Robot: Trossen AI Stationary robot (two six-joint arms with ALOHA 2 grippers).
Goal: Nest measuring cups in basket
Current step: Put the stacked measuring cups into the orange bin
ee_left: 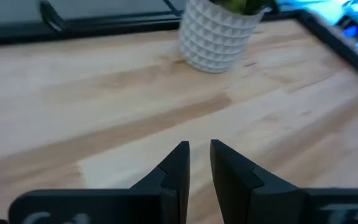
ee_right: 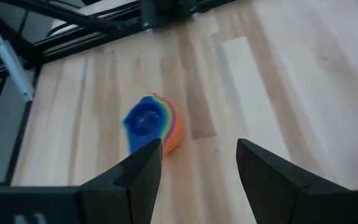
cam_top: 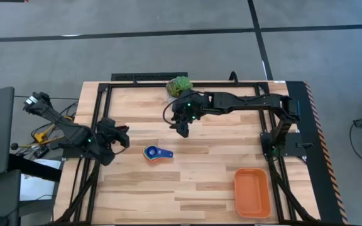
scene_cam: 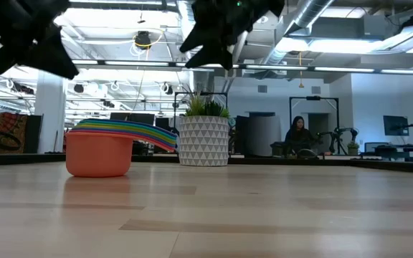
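The measuring cups (cam_top: 158, 153) sit nested in one stack on the table's middle, resting on the orange bottom cup, dark blue on top. In the low view the stack (scene_cam: 99, 152) fans its handles toward the right. The right wrist view shows the stack (ee_right: 151, 123) ahead of the fingers. My right gripper (cam_top: 182, 129) hangs open above the table, just beyond and right of the stack, touching nothing. It also shows up high in the low view (scene_cam: 221, 32) and in its own view (ee_right: 199, 155). My left gripper (cam_top: 121, 135) waits left of the stack, fingers nearly together and empty (ee_left: 199, 155). The orange basket (cam_top: 252, 194) lies at the near right.
A white patterned pot with a green plant (cam_top: 179, 86) stands at the table's far edge, just behind my right gripper; it also shows in the low view (scene_cam: 204, 140). Bare wood lies between the stack and the basket. A person sits far behind the table (scene_cam: 297, 136).
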